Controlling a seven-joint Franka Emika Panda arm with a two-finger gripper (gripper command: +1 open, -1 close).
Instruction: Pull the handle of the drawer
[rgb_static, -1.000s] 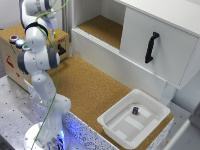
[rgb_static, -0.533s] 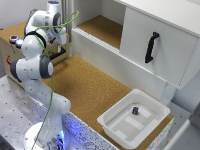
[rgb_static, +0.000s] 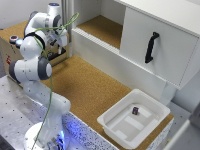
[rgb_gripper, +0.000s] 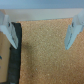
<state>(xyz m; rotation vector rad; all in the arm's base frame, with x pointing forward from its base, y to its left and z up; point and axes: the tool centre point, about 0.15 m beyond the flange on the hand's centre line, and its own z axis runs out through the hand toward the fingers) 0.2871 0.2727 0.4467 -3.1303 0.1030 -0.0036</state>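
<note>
Handle (rgb_static: 151, 47) sits well apart from the folded arm's spread, empty tool (rgb_gripper: 41, 31).

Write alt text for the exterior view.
A white robot arm stands at the exterior view's left beside a cork surface, far from the white drawer with its black handle. A shallow white tub sits in the foreground.

Bright, even overhead light; soft shadows. Exterior view soft, low in detail. Blue glow at the white robot arm's base (rgb_static: 64, 135), lower left. Wrist view blurred throughout, pale finger edges smeared.
</note>
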